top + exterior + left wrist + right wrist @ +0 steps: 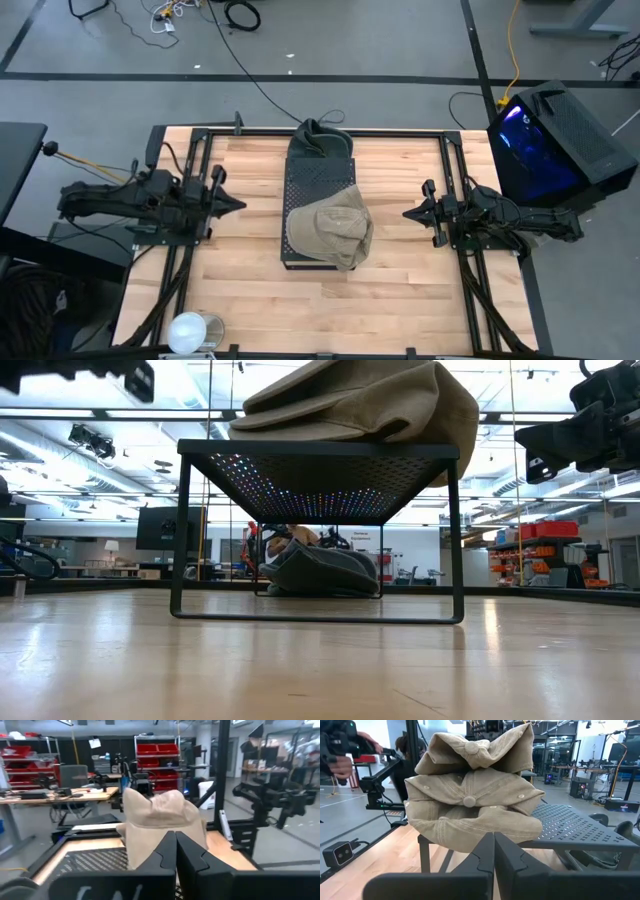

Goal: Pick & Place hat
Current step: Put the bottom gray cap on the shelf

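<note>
2 grippers, left moving, right parked, both shut on nothing — left gripper [237,204] at my left table edge, right gripper [408,213] at the right. From each, the tan hats lie inward toward table centre, on the near end of the black perforated rack [318,173], crowns crumpled, overhanging the rack's right edge. I'd judge the right gripper slightly nearer. Count: 3 stacked tan hats, 1 rack, dark caps [320,136] at the rack's far end.
</note>
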